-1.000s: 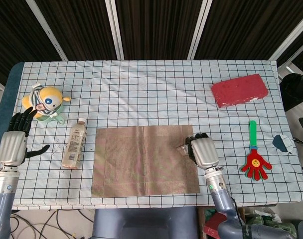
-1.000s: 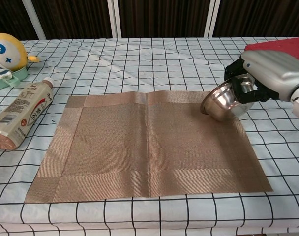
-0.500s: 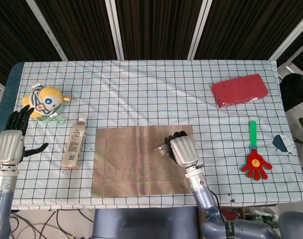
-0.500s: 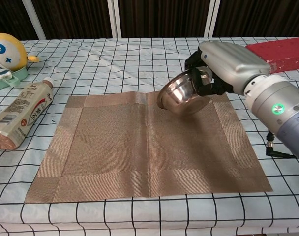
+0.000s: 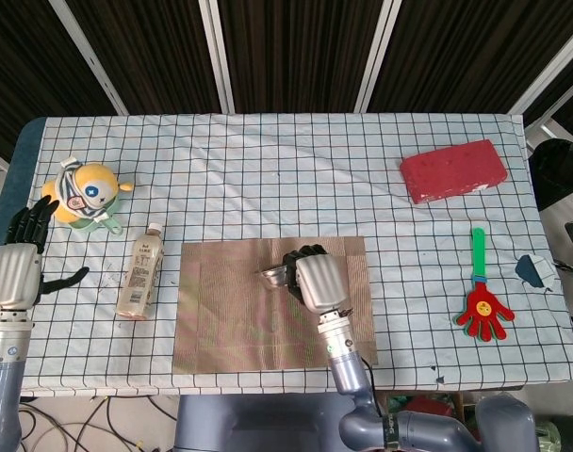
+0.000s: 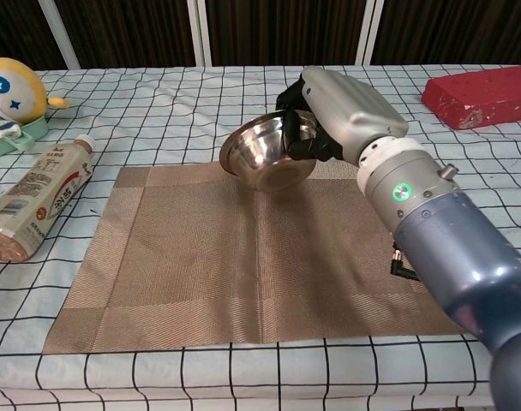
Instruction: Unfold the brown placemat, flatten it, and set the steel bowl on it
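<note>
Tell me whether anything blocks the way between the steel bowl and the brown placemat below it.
Nothing visible does. The right hand holds the steel bowl tilted above the brown placemat, which lies flat and bare. The bottle lies off its left edge.

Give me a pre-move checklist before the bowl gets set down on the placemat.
1. Placemat unfolded and flat: ok, only a faint centre crease shows.
2. Right hand holds the steel bowl: ok, fingers over its rim.
3. Bowl above the mat: ok, over the far middle part.
4. Bowl level: not ok, tilted with its opening facing up and away from the hand.
5. Landing spot free: ok, nothing lies on the mat.
6. Left hand out of the way: ok, at the table's left edge, beyond the bottle.
</note>
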